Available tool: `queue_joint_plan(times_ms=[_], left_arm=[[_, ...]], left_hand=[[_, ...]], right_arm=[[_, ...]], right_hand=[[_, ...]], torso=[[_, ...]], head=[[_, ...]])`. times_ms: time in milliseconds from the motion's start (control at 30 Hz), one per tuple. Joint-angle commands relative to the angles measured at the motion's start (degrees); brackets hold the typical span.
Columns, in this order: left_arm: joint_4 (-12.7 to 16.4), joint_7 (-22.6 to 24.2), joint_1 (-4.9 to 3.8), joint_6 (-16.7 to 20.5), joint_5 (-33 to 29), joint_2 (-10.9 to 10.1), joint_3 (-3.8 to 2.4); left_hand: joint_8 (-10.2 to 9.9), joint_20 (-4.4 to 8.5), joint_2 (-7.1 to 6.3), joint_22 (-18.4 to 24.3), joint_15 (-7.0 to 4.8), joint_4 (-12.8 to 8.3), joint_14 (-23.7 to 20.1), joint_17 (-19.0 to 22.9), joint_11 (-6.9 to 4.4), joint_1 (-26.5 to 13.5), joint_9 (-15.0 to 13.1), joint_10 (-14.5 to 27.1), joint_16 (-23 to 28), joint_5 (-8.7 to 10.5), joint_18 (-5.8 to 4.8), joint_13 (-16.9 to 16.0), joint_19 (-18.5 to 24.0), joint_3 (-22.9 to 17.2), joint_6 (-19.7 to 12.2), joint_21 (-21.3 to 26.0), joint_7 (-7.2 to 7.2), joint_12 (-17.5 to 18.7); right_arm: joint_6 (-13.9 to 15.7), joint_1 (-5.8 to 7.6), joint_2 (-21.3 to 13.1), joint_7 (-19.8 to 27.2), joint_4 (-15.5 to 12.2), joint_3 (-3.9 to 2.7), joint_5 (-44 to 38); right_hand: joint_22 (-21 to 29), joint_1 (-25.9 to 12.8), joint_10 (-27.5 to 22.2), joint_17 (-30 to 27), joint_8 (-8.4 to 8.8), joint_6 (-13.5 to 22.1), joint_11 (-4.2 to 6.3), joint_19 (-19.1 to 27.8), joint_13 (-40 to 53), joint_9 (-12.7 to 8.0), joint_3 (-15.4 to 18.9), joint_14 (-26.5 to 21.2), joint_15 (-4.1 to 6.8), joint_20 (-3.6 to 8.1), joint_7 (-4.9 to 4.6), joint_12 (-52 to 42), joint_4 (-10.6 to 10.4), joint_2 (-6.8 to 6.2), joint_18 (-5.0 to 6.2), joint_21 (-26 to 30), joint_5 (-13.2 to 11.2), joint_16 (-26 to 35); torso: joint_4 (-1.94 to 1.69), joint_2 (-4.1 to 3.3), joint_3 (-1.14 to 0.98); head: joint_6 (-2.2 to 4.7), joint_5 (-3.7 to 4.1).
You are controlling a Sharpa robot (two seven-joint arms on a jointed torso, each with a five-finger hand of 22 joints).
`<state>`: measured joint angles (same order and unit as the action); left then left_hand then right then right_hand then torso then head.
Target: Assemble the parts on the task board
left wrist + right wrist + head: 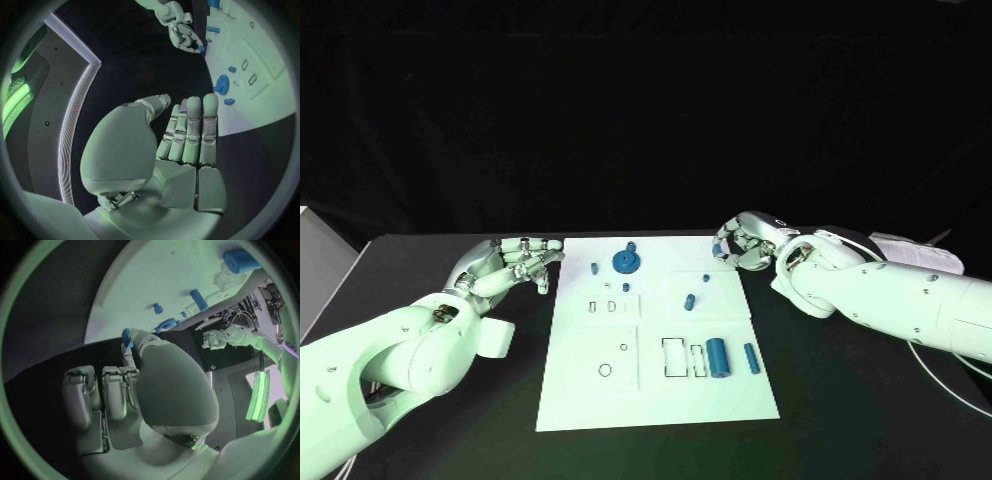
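The right hand [746,243] hovered just off the task board's [589,405] far right corner, pinching a small blue part [126,336] at its fingertips. The left hand [521,262] hovered beside the board's left edge, fingers partly curled, holding nothing. On the board lay a blue gear [627,262], a large cylinder [717,356] and smaller pegs. The pinch looked shallow; any tilt during insertion could probably flick the part onto the black table.

no readable text, labels, numbers or signs anywhere
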<state>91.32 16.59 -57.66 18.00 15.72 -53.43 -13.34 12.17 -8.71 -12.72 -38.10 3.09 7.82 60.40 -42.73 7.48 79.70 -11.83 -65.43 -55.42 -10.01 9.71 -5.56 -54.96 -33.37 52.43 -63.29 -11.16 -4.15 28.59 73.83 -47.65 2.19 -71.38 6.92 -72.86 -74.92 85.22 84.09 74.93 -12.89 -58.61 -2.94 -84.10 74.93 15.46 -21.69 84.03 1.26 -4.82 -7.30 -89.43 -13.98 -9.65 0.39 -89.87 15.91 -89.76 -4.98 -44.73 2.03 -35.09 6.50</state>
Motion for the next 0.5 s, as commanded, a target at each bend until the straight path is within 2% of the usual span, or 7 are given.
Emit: queue_joint_plan(times_ms=[33, 100, 233, 333, 433, 500], left_arm=[[0.0, 0.5, 0.01, -0.5, 0.2, 0.2, -0.04], [0.0, 0.4, 0.01, -0.5, 0.2, 0.2, -0.04], [-0.1, 0.3, 0.01, -0.5, 0.2, 0.5, -0.04], [-0.2, -0.1, 0.01, -0.3, 0.3, 0.7, -0.03], [-0.6, -0.5, 0.01, 0.1, 0.8, 1.1, -0.03], [-0.9, -0.7, 0.01, 0.3, 1.0, 1.3, -0.03]], left_hand=[[0.4, 0.01, 0.24, -0.1, 0.08, -0.3, -0.4, 0.1, -0.13, 0.5, -0.1, 0.3, -0.4, 0.18, 0.59, -0.1, 0.6, -0.1, -0.4, -0.4, 0.14, -0.2], [0.4, 0.01, 0.24, -0.1, 0.08, -0.3, -0.4, 0.1, -0.13, 0.5, -0.1, 0.3, -0.4, 0.18, 0.59, -0.1, 0.6, -0.1, -0.4, -0.4, 0.14, -0.2], [0.4, 0.01, 0.24, -0.1, 0.08, -0.3, -0.4, 0.1, -0.13, 0.5, -0.1, 0.3, -0.4, 0.18, 0.59, -0.1, 0.6, -0.1, -0.4, -0.4, 0.14, -0.2], [0.4, -0.02, 0.27, -0.1, 0.12, -0.3, -0.4, 0.2, -0.09, 0.4, -0.1, 0.4, -0.4, 0.20, 0.58, -0.1, 0.6, -0.1, -0.5, -0.5, 0.10, -0.2], [0.4, -0.02, 0.28, 0.0, 0.13, -0.3, -0.4, 0.2, -0.08, 0.4, -0.1, 0.4, -0.4, 0.21, 0.60, -0.1, 0.7, -0.1, -0.4, -0.4, 0.09, -0.2], [0.4, -0.03, 0.29, 0.0, 0.14, -0.2, -0.4, 0.2, -0.08, 0.3, -0.1, 0.3, -0.4, 0.24, 0.60, -0.1, 0.7, -0.1, -0.4, -0.5, 0.09, -0.2]], right_arm=[[5.6, 0.50, -0.2, -2.3, -2.4, -0.19, -1.5], [6.0, 0.69, -0.2, -3.3, -3.4, -0.24, -1.7], [6.6, 0.96, 0.6, -6.3, -6.4, -0.31, -2.2], [7.0, 0.94, 1.4, -8.4, -8.5, -0.27, -2.7], [7.5, 0.73, 2.7, -11.8, -11.0, -0.10, -3.9], [7.6, 0.56, 3.6, -13.9, -12.1, 0.03, -4.6]], right_hand=[[-15.1, -0.1, 5.7, 15.1, -0.37, -0.7, 0.35, -5.9, 14.9, 0.5, -0.4, 6.0, 0.48, 0.47, 0.21, -0.3, 0.0, 0.44, -0.39, -0.1, 0.4, -0.2], [-15.1, -0.2, 5.7, 15.1, -0.44, -0.7, 0.38, -5.9, 14.8, 0.6, -0.4, 6.0, 0.49, 0.49, 0.23, -0.3, 0.0, 0.36, -0.39, -0.1, 0.4, -0.2], [-15.1, -0.3, 5.6, 15.1, -0.47, -0.7, 0.39, -5.9, 14.8, 0.6, -0.4, 6.0, 0.49, 0.50, 0.24, -0.2, 0.0, 0.31, -0.39, -0.1, 0.4, -0.2], [-15.1, -0.3, 5.5, 15.1, -0.51, -0.7, 0.42, -5.9, 14.6, 0.6, -0.5, 6.0, 0.48, 0.51, 0.24, -0.1, 0.0, 0.25, -0.39, -0.1, 0.3, -0.2], [-15.1, -0.4, 5.3, 15.1, -0.56, -0.8, 0.45, -5.9, 14.4, 0.6, -0.6, 6.0, 0.42, 0.50, 0.23, 0.1, 0.1, 0.30, -0.39, -0.1, 0.4, -0.2], [-15.1, -0.5, 5.2, 15.1, -0.59, -0.7, 0.46, -5.9, 14.3, 0.6, -0.7, 6.0, 0.39, 0.49, 0.22, 0.2, 0.1, 0.28, -0.39, -0.1, 0.3, -0.2]], torso=[[0.03, 0.04, 0.03], [0.06, 0.08, 0.07], [0.16, 0.14, 0.16], [0.11, 0.34, 0.24], [0.01, 0.60, 0.36], [-0.01, 0.79, 0.43]], head=[[-0.03, -0.01], [0.10, -0.03], [0.36, -0.67], [0.01, -1.11], [0.01, -2.08], [-0.04, -2.17]])
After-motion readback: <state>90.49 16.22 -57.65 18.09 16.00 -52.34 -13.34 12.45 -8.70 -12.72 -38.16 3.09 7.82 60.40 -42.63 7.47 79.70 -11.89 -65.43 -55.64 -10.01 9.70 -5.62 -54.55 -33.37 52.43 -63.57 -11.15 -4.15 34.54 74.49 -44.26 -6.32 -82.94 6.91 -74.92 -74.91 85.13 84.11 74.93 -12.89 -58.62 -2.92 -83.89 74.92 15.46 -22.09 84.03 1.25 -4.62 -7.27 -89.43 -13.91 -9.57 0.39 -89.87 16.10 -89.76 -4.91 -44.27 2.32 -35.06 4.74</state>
